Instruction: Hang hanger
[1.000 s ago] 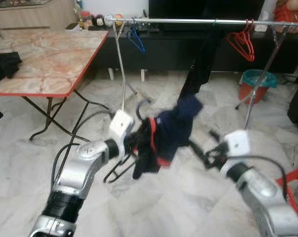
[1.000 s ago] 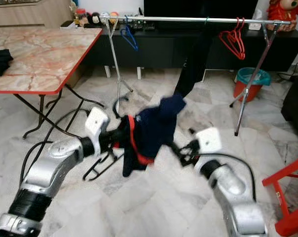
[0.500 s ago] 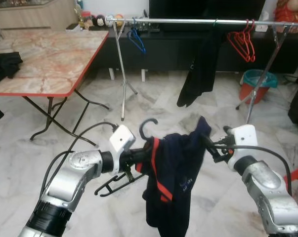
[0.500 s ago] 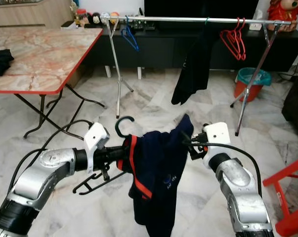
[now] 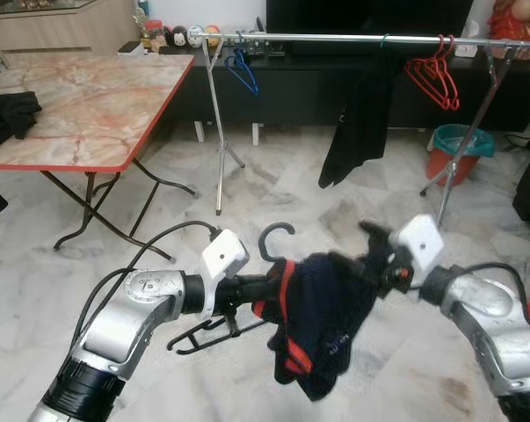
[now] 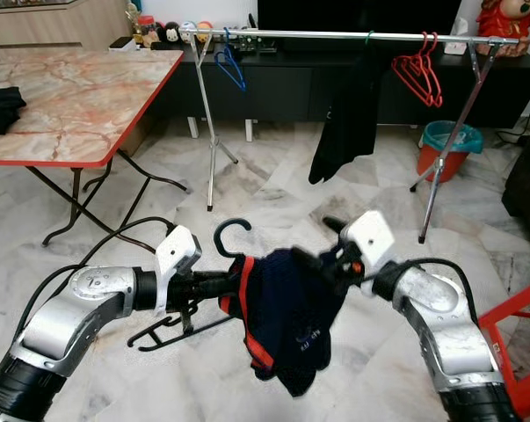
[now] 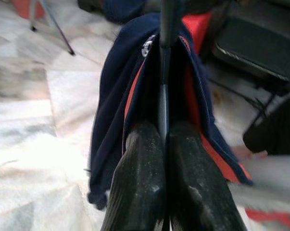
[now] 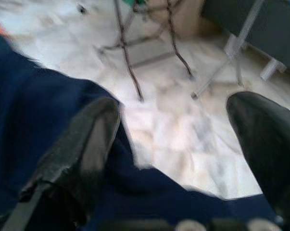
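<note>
My left gripper (image 5: 257,288) is shut on a black hanger whose hook (image 5: 279,234) curls upward. In the left wrist view the two fingers (image 7: 140,163) press together on the hanger's stem. A navy garment with red trim (image 5: 322,316) hangs bunched on it. At the garment's right side, blurred, is my right gripper (image 5: 372,246). It is open in the right wrist view, with one finger (image 8: 82,149) lying on the navy cloth (image 8: 34,110) and the other (image 8: 270,139) apart from it. The silver clothes rail (image 5: 335,38) runs across the back, well above both grippers.
On the rail hang a blue hanger (image 5: 241,70), a black garment (image 5: 357,123) and red hangers (image 5: 431,75). A marble-topped folding table (image 5: 80,105) stands at left. A teal bucket (image 5: 458,145) and a red chair (image 6: 511,352) are at right. One arm of the held hanger (image 5: 199,332) shows below my left gripper.
The garment hung long half a second ago and is now bunched up shorter. My right gripper has moved left and slightly down into the cloth. My left gripper has held the hanger throughout.
</note>
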{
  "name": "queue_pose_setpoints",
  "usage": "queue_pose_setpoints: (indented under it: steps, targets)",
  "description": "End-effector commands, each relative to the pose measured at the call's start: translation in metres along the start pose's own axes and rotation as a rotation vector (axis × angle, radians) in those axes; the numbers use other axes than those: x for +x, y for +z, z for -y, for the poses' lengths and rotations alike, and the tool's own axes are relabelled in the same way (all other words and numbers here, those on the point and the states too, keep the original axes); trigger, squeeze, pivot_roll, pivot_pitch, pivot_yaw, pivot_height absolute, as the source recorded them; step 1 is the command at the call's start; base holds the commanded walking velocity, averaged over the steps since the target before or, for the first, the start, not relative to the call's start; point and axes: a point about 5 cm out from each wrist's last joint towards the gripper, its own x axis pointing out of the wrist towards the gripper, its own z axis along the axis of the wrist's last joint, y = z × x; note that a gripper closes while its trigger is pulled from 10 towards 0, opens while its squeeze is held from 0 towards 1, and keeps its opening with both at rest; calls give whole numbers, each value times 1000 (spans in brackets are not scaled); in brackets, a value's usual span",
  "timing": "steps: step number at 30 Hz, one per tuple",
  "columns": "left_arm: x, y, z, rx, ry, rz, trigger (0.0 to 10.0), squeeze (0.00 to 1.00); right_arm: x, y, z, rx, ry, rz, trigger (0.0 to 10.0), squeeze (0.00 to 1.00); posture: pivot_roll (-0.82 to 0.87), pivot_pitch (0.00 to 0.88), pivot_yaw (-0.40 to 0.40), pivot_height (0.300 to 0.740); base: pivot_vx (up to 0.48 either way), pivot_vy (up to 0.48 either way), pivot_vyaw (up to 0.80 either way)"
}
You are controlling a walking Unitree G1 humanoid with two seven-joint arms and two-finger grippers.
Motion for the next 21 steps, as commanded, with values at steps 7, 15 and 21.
queue_pose_setpoints:
  steps: [7, 15, 21]
  targets:
    - [-3, 20, -3, 44, 15, 92, 10000, 0, 7, 11, 7, -46, 25, 15, 10000, 0, -34, 0, 28, 740, 0, 0, 0]
    - [5, 22, 2, 18, -6, 145, 10000, 0, 14, 9, 1, -43, 66, 22, 10000, 0, -37, 0, 27, 740, 0, 0, 0]
    - [7, 18, 6, 29, -24, 121, 10000, 0, 11, 9, -1, -57, 124, 3, 10000, 0, -39, 0, 23, 740, 0, 0, 0]
